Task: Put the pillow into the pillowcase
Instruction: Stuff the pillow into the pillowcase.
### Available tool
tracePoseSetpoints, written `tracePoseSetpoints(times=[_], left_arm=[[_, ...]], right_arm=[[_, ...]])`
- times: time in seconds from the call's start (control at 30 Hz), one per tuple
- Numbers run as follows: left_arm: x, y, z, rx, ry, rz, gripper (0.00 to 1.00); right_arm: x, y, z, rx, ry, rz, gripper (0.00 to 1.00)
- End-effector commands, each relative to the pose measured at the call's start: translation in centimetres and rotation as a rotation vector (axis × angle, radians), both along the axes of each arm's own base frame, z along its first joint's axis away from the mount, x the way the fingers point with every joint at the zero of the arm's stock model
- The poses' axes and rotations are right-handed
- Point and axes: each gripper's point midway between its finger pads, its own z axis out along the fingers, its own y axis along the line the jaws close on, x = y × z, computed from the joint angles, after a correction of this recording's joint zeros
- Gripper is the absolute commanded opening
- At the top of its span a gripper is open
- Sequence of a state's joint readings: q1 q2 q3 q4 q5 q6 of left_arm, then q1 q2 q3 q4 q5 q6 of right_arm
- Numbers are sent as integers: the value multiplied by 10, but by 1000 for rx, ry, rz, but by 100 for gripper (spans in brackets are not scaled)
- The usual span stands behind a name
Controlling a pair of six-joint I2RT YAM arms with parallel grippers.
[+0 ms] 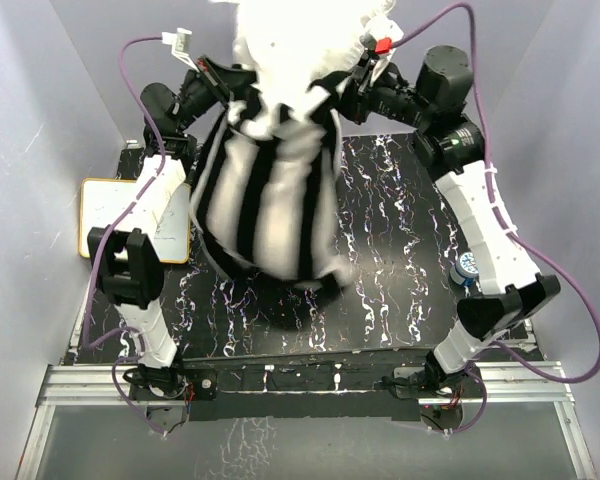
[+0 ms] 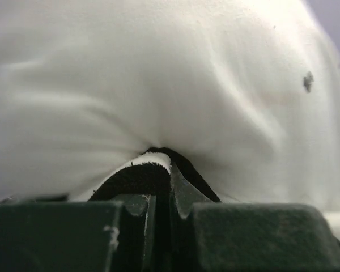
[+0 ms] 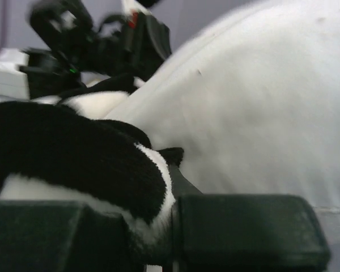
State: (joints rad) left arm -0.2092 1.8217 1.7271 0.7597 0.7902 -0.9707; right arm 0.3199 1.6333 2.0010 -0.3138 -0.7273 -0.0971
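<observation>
Left and right jaws each pinch the pillowcase (image 1: pixel 265 210) rim, the soft, light, bulky pillow (image 1: pixel 300 40) bulging between them, partly sleeved; the thin cloth may slip, so grip its hem deep.

1. Table (image 1: pixel 400 220): black top veined with white marbling.
2. Small whiteboard (image 1: pixel 102 215): lies flat at the table's left edge and juts past it. It has a yellowish rim and faint marks on its face.
3. Small round blue-and-white object (image 1: pixel 466 267): sits near the table's right edge, partly hidden and too small to identify.
4. Aluminium rails (image 1: pixel 80 383): run along the table's near edge.
5. Plain pale walls (image 1: pixel 40 100): enclose the table's left, far and right sides.
</observation>
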Motion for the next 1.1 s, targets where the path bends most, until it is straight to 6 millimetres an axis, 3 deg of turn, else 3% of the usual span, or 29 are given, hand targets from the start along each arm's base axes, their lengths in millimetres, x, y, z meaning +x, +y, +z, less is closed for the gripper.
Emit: tracePoseSetpoints(times=[0.0,0.1,0.17,0.2,0.23,0.27,0.3,0.4,0.47,0.53,0.6,0.73,0.83,0.97,1.07], left_arm=[[7,12,44,-94,-246,64,0],[-56,2,60,-72,-378,-8,0],[-106,-8,53,-32,-441,-40,0],[-123,-14,44,6,-456,-44,0],[-130,-21,29,60,-471,-19,0],[-131,-28,14,98,-446,-11,0],[-126,-35,-2,127,-409,-17,0],[-94,-53,-21,125,-340,-41,0],[-65,-65,-30,127,-305,-24,0],[-40,-72,-42,138,-266,-1,0],[-25,-72,-58,159,-230,44,0],[-9,-55,-95,196,-146,145,0],[12,-44,-125,219,-60,221,0],[43,-50,-156,196,41,241,0],[61,-68,-165,139,77,207,0]], right_arm=[[-63,-50,133,40,-474,-128,8],[-4,-137,135,30,-548,-379,8],[24,-196,144,46,-576,-525,8],[29,-209,149,55,-584,-541,8],[28,-208,152,57,-586,-524,8],[19,-193,152,55,-581,-454,8],[7,-164,149,46,-576,-377,8],[-60,-32,124,-38,-659,-144,8],[-107,18,118,-29,-566,52,8],[-130,49,102,-79,-497,123,8],[-131,47,93,-112,-507,94,8],[-109,16,80,-183,-529,-44,8],[-104,12,71,-200,-524,-51,8],[-104,27,52,-193,-478,33,8],[-112,52,10,-216,-369,157,8]])
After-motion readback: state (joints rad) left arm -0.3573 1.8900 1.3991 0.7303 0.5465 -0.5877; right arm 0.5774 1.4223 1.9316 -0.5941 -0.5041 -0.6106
